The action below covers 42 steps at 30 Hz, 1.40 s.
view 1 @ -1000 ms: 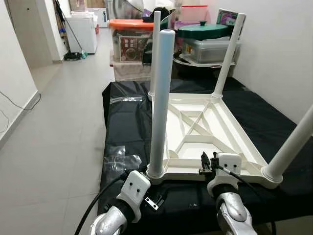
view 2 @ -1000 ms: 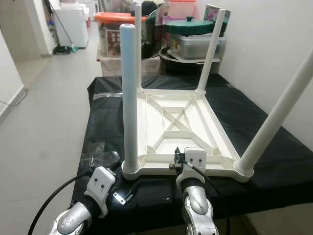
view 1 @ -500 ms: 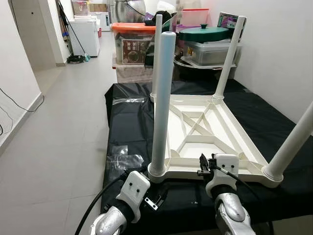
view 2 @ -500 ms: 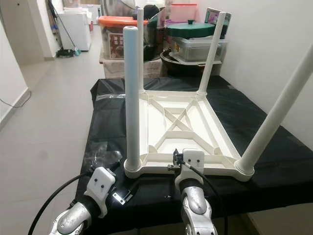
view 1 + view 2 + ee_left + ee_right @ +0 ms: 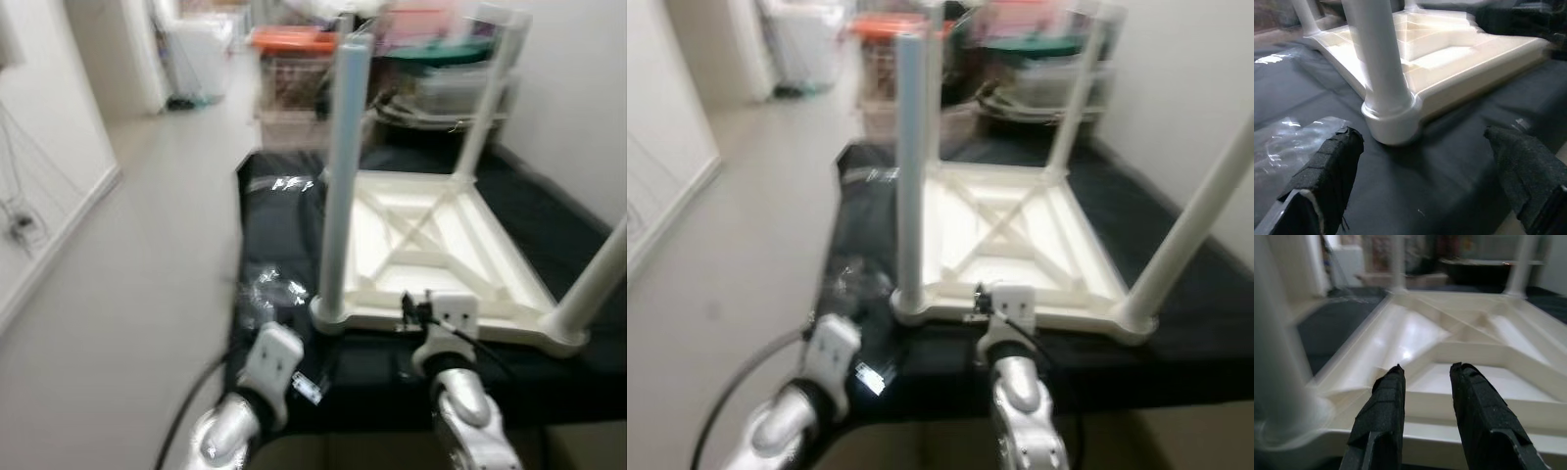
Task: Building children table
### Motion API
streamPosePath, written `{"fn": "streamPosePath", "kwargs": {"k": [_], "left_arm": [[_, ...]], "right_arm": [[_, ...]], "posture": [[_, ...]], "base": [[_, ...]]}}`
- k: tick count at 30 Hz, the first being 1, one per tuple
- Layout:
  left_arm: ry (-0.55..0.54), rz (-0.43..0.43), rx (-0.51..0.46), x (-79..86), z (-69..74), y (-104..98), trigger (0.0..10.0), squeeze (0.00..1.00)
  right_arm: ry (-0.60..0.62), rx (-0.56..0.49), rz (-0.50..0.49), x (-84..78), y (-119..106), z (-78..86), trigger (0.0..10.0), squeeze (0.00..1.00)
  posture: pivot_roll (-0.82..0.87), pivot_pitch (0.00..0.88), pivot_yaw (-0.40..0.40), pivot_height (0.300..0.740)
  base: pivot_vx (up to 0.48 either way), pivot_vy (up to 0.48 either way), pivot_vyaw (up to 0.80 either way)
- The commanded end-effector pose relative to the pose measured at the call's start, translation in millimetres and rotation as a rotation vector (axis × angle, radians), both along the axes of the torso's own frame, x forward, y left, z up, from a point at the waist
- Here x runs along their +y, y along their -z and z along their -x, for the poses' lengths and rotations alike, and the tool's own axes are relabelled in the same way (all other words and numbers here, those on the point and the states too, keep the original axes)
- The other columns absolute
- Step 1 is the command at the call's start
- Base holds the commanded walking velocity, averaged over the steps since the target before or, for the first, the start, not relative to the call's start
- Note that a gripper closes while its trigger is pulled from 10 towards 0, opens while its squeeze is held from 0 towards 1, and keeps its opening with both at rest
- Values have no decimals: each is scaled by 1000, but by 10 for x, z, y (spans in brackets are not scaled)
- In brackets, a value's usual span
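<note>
The table [image 5: 431, 245] lies upside down on the black cloth [image 5: 284, 245], four legs fitted. My left gripper [image 5: 1425, 161] is spread wide; my right gripper [image 5: 1425, 396] narrowly parted, empty. Turning it over seemingly remains.

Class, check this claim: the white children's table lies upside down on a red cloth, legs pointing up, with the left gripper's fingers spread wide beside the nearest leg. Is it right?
Not quite. The cloth is black, not red, as the right eye view shows. The rest holds: the white table lies upside down with its legs up, and the left gripper has its fingers spread wide beside the nearest leg.
</note>
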State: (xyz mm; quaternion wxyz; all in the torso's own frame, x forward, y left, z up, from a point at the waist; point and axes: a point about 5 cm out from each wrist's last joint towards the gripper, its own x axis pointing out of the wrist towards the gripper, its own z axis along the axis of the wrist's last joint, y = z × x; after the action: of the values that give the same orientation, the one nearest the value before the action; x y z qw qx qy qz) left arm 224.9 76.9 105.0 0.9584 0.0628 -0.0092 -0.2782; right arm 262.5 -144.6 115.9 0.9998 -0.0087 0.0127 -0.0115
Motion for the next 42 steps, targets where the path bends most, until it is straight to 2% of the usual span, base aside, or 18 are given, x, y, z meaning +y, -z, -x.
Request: {"fn": "streamPosePath", "kwargs": {"k": [1,14,34,42], "left_arm": [[-10,-11,-6,26,-33,-9,10000,0],[-9,-32,-5,23,-43,0,10000,0],[-5,-46,0,22,-57,17,10000,0],[-15,-33,6,32,-59,16,10000,0]], "right_arm": [[1,24,3,-1,43,5,10000,0],[13,11,10,-10,17,1,10000,0],[-11,14,-10,24,22,-18,10000,0],[-98,6,-51,109,4,-28,10000,0]], "posture": [[81,0,-34,740],[79,0,-29,740],[84,0,-31,740],[83,0,-27,740]], "base": [[0,0,0],[0,0,0],[0,-471,0],[0,-304,0]]}}
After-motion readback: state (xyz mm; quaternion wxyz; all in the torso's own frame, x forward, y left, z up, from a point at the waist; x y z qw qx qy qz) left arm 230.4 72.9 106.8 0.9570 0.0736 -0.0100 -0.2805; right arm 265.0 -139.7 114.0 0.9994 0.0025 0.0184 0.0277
